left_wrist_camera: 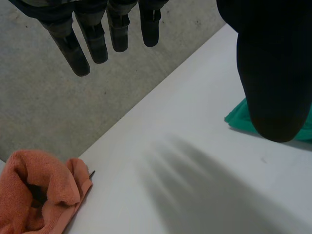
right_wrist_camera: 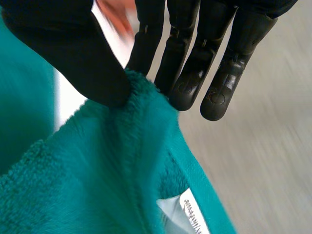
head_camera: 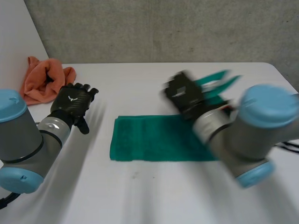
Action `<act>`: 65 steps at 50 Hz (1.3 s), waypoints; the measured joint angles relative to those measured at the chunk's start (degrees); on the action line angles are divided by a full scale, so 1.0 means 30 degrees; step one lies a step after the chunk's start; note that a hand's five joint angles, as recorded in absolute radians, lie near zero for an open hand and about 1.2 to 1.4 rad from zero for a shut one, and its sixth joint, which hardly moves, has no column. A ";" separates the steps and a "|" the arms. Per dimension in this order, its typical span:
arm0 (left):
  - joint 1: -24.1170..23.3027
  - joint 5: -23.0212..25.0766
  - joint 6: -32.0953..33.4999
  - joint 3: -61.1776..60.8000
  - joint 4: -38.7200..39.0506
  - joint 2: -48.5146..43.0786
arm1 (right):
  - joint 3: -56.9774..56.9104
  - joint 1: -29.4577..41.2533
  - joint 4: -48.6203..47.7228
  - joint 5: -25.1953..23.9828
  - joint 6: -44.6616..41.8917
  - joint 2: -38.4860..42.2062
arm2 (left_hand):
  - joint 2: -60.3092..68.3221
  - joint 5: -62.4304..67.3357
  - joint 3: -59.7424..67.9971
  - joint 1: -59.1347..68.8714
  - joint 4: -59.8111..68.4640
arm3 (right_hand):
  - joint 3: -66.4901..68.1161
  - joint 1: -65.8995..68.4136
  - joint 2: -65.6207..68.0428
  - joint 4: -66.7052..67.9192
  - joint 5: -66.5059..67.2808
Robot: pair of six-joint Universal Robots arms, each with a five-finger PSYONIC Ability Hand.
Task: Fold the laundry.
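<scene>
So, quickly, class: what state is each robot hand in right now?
Left robot hand: open, holding nothing.
Right robot hand: shut on the green towel, pinching its edge.

A white label (right_wrist_camera: pixel 182 210) on the green towel (right_wrist_camera: pixel 92 180) carries small print, too tiny to read

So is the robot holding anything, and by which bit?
The right hand pinches the green towel by its edge, near the label. The left hand is open and holds nothing.
</scene>
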 measured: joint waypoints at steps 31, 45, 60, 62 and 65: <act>-0.4233 -0.0195 -0.0133 0.2208 -0.0079 -0.1623 | 0.1181 -0.1187 0.5510 0.0955 1.1817 -0.0336 | 0.0000 -0.0027 0.0000 0.0000 -0.0002 | -1.8534 -1.4820 -1.8287 -1.8314 -1.7644; -0.4702 -0.0678 -0.0147 0.2080 -0.0172 -0.2245 | 0.3327 -0.4189 0.4989 0.1013 0.9649 0.1332 | 0.0000 -0.0029 0.0000 -0.0002 -0.0002 | -0.0360 -0.2138 -0.0391 -0.0410 -0.0581; -0.2869 -0.1506 -0.0254 0.1289 -0.0272 -0.0353 | -0.2385 0.1927 0.4101 0.3378 0.4052 0.1723 | 0.0000 -0.0027 0.0000 -0.0002 0.0000 | 0.0082 -0.0162 -0.0044 -0.0011 0.0024; -0.2627 -0.1742 -0.0392 0.1201 -0.0277 -0.0104 | -0.3103 0.3307 0.3975 0.3231 0.3274 0.2187 | 0.0000 -0.0029 0.0000 0.0000 -0.0002 | 0.0092 -0.0020 -0.0044 -0.0011 0.0056; -0.2302 -0.2036 -0.0887 0.1095 -0.0280 0.0168 | -0.3998 0.5205 0.3859 0.2526 0.2386 0.3323 | 0.0000 -0.0027 0.0000 0.0000 -0.0002 | -0.1027 -0.0386 -0.0969 -0.0945 -0.0653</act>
